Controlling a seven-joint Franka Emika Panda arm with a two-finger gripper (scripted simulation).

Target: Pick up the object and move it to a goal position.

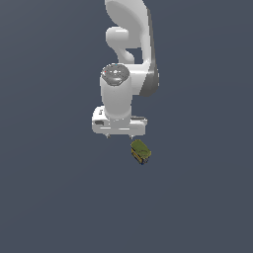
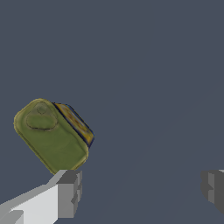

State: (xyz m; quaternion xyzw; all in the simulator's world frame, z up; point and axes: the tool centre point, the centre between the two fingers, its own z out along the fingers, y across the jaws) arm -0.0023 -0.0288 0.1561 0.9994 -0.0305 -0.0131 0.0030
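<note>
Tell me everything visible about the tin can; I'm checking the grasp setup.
The tin can is small and rounded-rectangular, with an olive-green lid bearing a pull tab and dark blue sides with yellow marks. It lies lid-up on the plain grey floor, skewed to the gripper, whose open fingers do not touch it.

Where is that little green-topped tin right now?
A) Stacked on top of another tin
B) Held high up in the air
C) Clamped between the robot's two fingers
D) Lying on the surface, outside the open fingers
D: in the wrist view the tin lies off to one side of the finger, not in the wide gap of the open end effector, and nothing grips it.
</note>
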